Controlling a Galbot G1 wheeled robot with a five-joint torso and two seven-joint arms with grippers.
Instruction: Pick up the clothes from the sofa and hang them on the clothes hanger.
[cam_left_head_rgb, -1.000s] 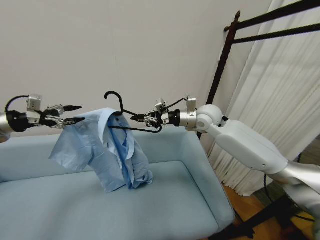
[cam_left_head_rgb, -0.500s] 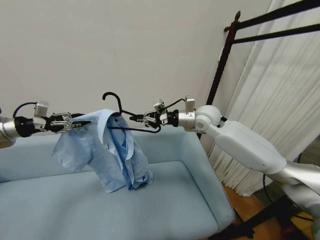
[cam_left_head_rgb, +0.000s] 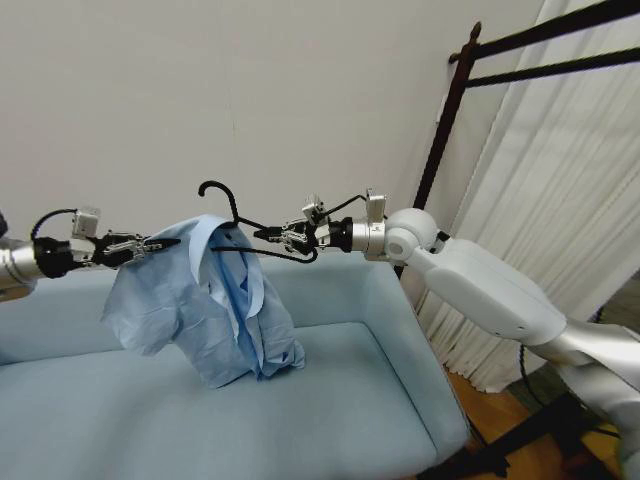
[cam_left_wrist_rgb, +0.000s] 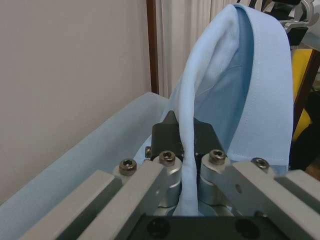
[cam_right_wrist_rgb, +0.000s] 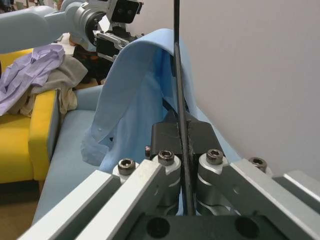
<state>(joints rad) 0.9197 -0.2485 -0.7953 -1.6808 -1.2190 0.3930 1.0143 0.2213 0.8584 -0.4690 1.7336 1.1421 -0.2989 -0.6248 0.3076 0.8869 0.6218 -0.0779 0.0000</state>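
In the head view, the left fingers (cam_left_head_rgb: 160, 243) are pinched shut on the shoulder edge of a light blue shirt (cam_left_head_rgb: 215, 310), which hangs in the air above the pale blue sofa (cam_left_head_rgb: 330, 420). The right fingers (cam_left_head_rgb: 275, 236) are clamped on the arm of a black hanger (cam_left_head_rgb: 215, 190) that sits inside the shirt's collar. A dark rack (cam_left_head_rgb: 450, 110) stands beside the sofa, in front of a curtain (cam_left_head_rgb: 560, 200). In the left wrist view, the left fingers (cam_left_wrist_rgb: 167, 135) are closed tight on a folded edge of the shirt (cam_left_wrist_rgb: 250, 75). In the right wrist view, the right fingers (cam_right_wrist_rgb: 167, 137) grip the hanger's (cam_right_wrist_rgb: 176, 60) thin wire, with the shirt (cam_right_wrist_rgb: 135, 90) draped just beyond.
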